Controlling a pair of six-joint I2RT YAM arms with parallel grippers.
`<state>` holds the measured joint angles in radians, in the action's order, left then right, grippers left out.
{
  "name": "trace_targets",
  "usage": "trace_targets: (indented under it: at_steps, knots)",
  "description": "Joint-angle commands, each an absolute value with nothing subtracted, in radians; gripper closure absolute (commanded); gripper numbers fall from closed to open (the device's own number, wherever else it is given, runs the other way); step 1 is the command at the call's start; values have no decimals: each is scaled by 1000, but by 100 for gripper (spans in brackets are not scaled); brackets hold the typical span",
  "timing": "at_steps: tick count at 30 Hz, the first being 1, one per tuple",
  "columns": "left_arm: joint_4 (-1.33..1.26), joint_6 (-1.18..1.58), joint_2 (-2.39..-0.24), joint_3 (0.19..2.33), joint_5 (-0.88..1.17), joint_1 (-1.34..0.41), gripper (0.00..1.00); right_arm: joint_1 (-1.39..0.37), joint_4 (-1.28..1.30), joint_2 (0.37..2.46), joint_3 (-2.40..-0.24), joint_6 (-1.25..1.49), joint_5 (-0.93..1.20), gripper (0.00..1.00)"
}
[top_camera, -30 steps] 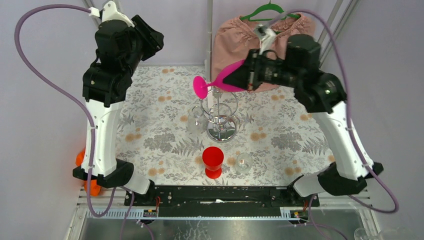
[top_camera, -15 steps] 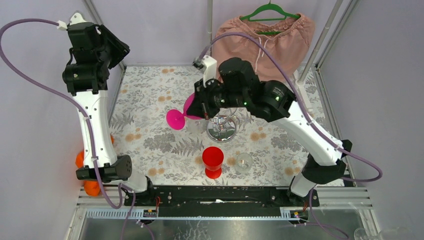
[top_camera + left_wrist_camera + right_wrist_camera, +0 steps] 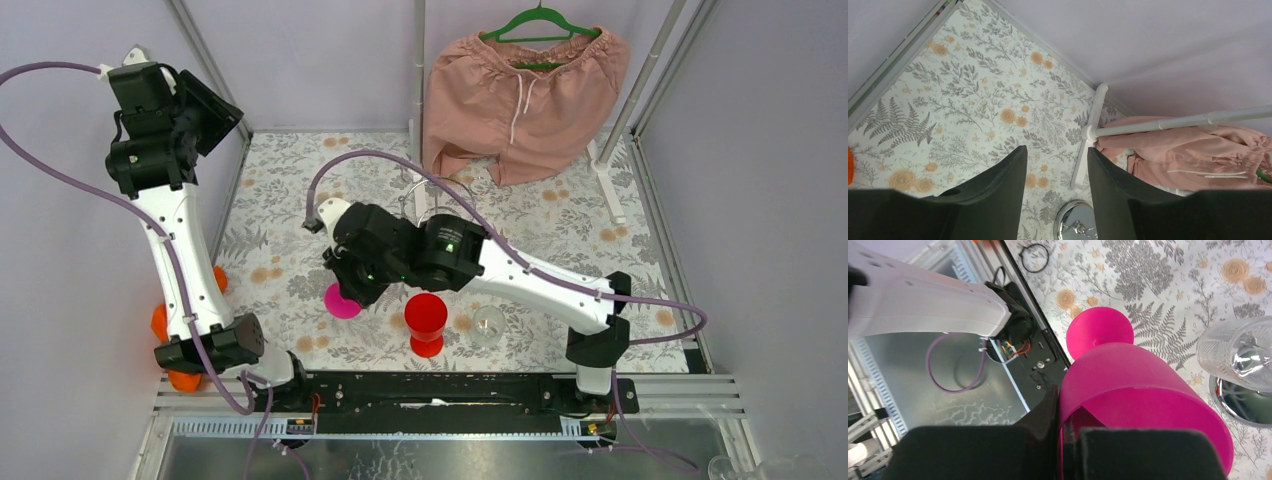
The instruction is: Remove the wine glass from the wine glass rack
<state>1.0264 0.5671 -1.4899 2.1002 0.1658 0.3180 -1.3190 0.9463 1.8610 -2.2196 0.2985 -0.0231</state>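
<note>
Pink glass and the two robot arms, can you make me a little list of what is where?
wine glass rack: chrome base on the flowery cloth
pink wine glass: off the rack, near its base, foot low over the cloth, touching or not unclear
right gripper: shut on the glass's rim
left gripper: open, empty, high at the far left
red cup: upright near the front edge, clear glass beside it

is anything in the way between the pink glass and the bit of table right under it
Nothing visible. The right gripper pinches the pink wine glass by its bowl wall, with the foot pointing down over bare tablecloth. The red cup stands apart, to the right of the foot.
</note>
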Motion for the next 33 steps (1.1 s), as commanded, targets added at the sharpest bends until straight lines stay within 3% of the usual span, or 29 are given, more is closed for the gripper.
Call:
trace_targets:
  at_steps: [1, 13, 33]
  knots:
    - [1021, 533, -1435, 2038, 225, 346, 46, -1352, 966, 1887, -2216, 287, -101, 100]
    - [968, 506, -1266, 1832, 274, 351, 46, -1384, 973, 2047, -2194, 297, -133, 100]
    - [992, 474, -1182, 1802, 245, 352, 45, -1384, 948, 2151, -2157, 307, -131, 100]
